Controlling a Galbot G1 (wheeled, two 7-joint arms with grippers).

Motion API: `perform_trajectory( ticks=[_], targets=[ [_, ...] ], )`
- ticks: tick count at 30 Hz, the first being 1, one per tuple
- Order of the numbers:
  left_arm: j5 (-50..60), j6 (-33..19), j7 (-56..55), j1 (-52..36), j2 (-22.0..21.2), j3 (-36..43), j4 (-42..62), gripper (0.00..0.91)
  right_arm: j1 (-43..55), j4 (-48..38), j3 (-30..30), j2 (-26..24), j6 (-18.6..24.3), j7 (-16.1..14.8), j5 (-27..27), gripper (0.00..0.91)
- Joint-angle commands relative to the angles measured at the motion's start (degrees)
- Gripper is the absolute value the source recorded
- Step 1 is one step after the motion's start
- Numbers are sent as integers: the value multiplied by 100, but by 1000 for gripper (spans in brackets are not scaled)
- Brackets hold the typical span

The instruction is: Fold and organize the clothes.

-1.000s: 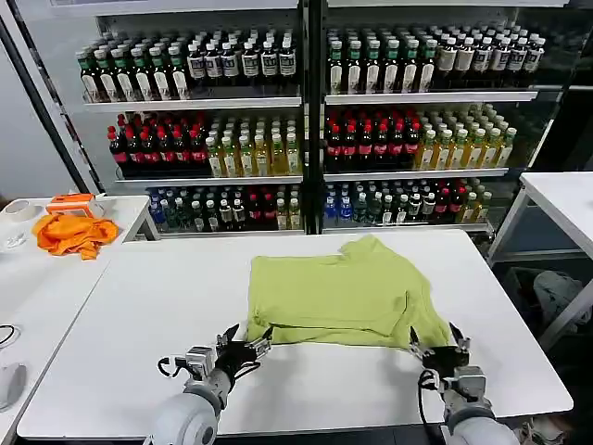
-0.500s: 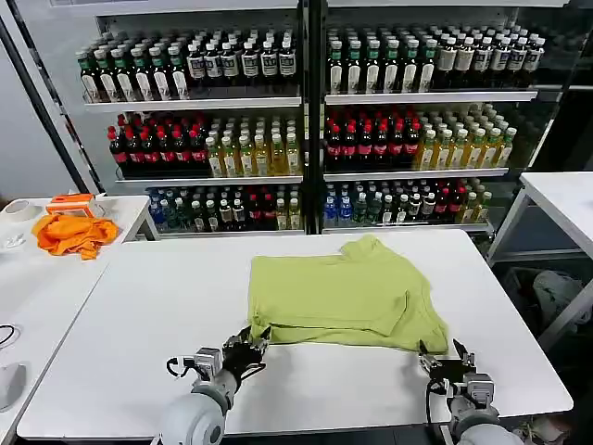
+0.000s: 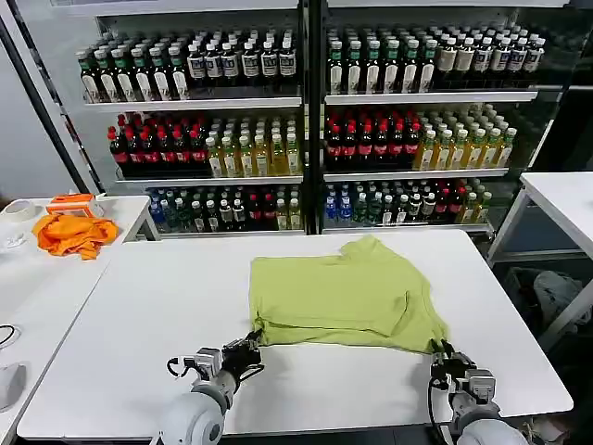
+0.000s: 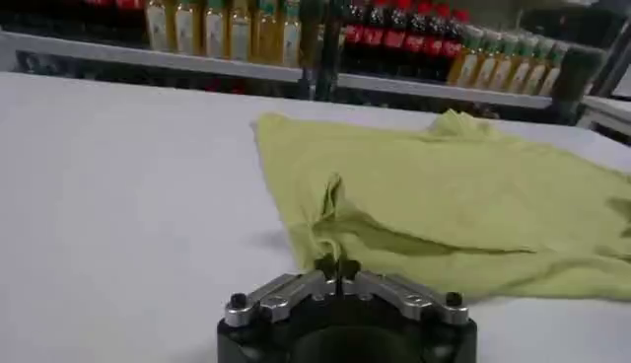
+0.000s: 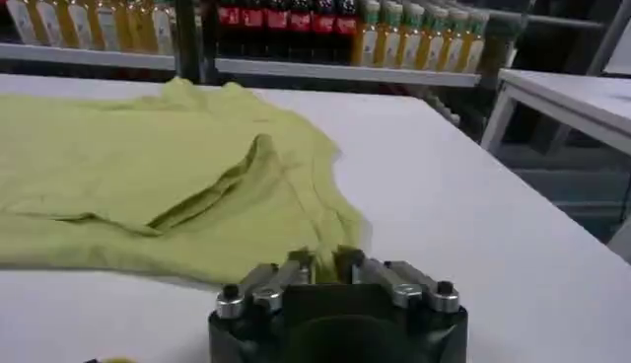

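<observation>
**A:** Where is your T-shirt (image 3: pixel 345 295) now?

**B:** It lies folded in the middle of the white table (image 3: pixel 139 306). Your left gripper (image 3: pixel 248 347) sits at the shirt's near left corner. Its fingers are pressed together on the cloth edge, as the left wrist view shows (image 4: pixel 336 265).

**A:** And your right gripper (image 3: pixel 442 353)?

**B:** It sits at the near right corner. In the right wrist view (image 5: pixel 320 261) its fingers are pinching the hem there too.

**A:** How much room do you have?

**B:** Lots of bare table on your left side, and a strip of it between the shirt's near edge and the table's front edge. On the right, the table edge is near your gripper. Behind the table stand shelves of bottles (image 3: pixel 306 130). An orange cloth (image 3: pixel 72 234) lies on a side table, well apart from the shirt.
</observation>
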Motion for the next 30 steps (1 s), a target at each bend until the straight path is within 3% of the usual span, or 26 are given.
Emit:
perform_trajectory(
  ticks=[1, 8, 13, 20, 30],
  targets=[
    [-350, 102, 22, 93, -38, -22, -116, 20, -7, 40, 4, 0, 26, 16, 40, 0],
    [-382, 113, 15, 280, -52, -50, -297, 20, -157, 248, 51, -101, 29, 15, 64, 0],
    [-372, 176, -10, 870, -7, -202, -884, 20, -681, 707, 108, -157, 12, 5, 23, 0],
    [-402, 188, -7, 1860, 193, -714, -1739, 20, -1235, 1130, 228, -189, 11, 18, -28, 0],
    [-527, 213, 8, 2286, 462, -1182, -2023, 20, -2132, 1625, 363, -166, 32, 14, -200, 0]
  ],
)
